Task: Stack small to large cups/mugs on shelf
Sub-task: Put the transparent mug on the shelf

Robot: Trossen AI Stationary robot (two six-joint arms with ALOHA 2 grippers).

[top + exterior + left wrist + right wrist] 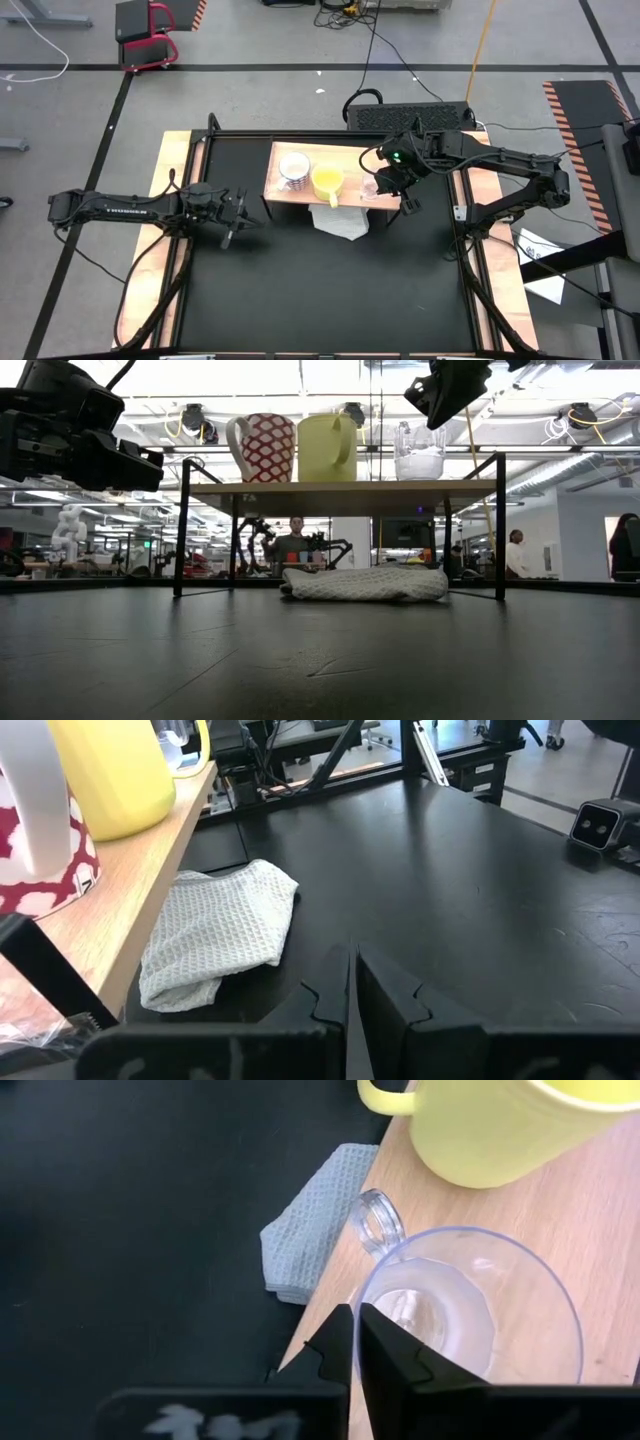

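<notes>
A low light-wood shelf (300, 193) on a black frame stands at the table's far middle. On it, in a row from left to right, stand a white mug with a red pattern (294, 170), a yellow mug (327, 180) and a clear glass cup (370, 188), each on its base. In the low view they are the white mug (262, 448), the yellow mug (325, 448) and the glass cup (420, 452). My right gripper (407, 203) is shut and hovers above and just right of the glass cup (470, 1310). My left gripper (230, 238) is shut, left of the shelf.
A white waffle cloth (340, 222) lies on the black table, partly under the shelf's near edge; it also shows in the left wrist view (220, 935). The shelf's black legs (182, 530) stand at its corners. People and equipment show in the room behind.
</notes>
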